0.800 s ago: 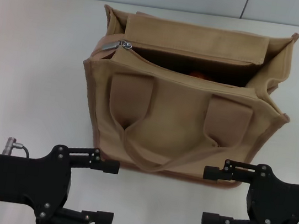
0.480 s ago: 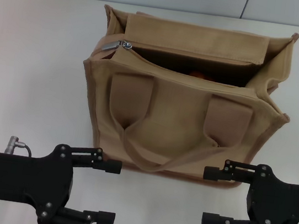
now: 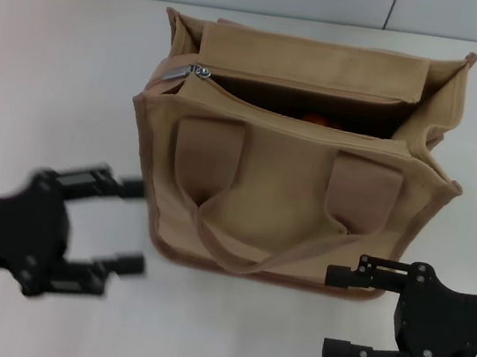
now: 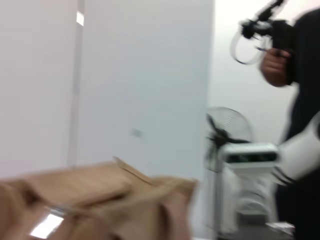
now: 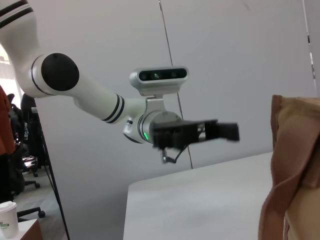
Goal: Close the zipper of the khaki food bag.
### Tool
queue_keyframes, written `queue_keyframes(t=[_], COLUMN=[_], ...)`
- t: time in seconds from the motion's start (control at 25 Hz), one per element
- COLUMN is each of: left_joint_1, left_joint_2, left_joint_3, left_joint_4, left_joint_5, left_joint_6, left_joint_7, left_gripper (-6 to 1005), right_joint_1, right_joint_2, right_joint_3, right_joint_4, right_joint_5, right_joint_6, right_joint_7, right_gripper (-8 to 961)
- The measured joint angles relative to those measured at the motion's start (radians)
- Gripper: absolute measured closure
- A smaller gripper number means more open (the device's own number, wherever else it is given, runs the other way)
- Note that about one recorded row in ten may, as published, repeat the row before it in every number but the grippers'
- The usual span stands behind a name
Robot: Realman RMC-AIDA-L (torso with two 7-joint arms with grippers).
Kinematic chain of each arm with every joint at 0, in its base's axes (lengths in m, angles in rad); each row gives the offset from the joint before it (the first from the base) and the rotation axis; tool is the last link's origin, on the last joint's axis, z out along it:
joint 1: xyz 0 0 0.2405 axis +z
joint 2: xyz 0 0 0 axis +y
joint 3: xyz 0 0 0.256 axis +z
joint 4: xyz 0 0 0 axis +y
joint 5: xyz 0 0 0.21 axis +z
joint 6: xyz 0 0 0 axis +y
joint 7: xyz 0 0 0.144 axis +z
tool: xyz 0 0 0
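Observation:
The khaki food bag [image 3: 292, 177] stands upright in the middle of the white table, one strap handle hanging down the front. Its top is open, and something red [image 3: 318, 119] shows inside. The zipper's silver slider [image 3: 198, 72] sits at the bag's left end. My left gripper [image 3: 134, 226] is open and blurred, level with the bag's lower left corner. My right gripper [image 3: 331, 312] is open, just in front of the bag's lower right corner. The bag also shows in the left wrist view [image 4: 100, 200] and in the right wrist view [image 5: 295, 165].
The white table [image 3: 58, 73] stretches left of and behind the bag to a tiled wall. The right wrist view shows my left arm's gripper [image 5: 227, 131] over the table. A person [image 4: 300, 100] and a fan [image 4: 225, 135] stand in the background.
My left gripper has swung up and to the left, from the front edge to beside the bag's lower left corner. The right gripper and the bag have not moved.

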Motion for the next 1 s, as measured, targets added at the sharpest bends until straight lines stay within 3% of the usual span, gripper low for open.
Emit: queue_keyframes(t=[0.04, 0.16, 0.2, 0.24, 0.4, 0.64, 0.84, 1.0], left_joint_1=[0.000, 0.007, 0.005, 0.003, -0.014, -0.071, -0.128, -0.147], left_joint_2=[0.000, 0.009, 0.012, 0.013, 0.014, 0.008, -0.024, -0.043], left_joint_3=[0.000, -0.117, -0.212, -0.250, -0.307, -0.251, -0.132, -0.122], left_joint_4=[0.000, -0.011, -0.030, -0.037, -0.038, -0.049, -0.051, -0.050], left_joint_5=[0.000, -0.002, -0.004, -0.004, -0.002, 0.030, 0.034, 0.034], left_joint_6=[0.000, 0.003, -0.006, -0.015, -0.141, -0.285, -0.407, -0.444], left_joint_7=[0.000, 0.003, 0.004, 0.004, 0.007, 0.053, 0.074, 0.093], left_gripper=[230, 235, 236, 238, 243, 252, 259, 264], right_joint_1=[0.000, -0.002, -0.004, -0.004, -0.005, -0.006, -0.006, -0.006], right_joint_2=[0.000, 0.000, 0.000, 0.000, 0.000, 0.000, 0.000, 0.000], right_joint_3=[0.000, 0.002, 0.002, 0.002, 0.003, 0.003, 0.004, 0.005], right_joint_4=[0.000, 0.000, 0.000, 0.000, 0.000, 0.000, 0.000, 0.000], right_joint_5=[0.000, 0.000, 0.000, 0.000, 0.000, 0.000, -0.001, -0.001], right_joint_6=[0.000, 0.000, 0.000, 0.000, 0.000, -0.002, -0.007, -0.008], right_joint_7=[0.000, 0.000, 0.000, 0.000, 0.000, 0.000, -0.001, -0.001], right_gripper=[201, 201, 201, 200, 200, 200, 200, 201])
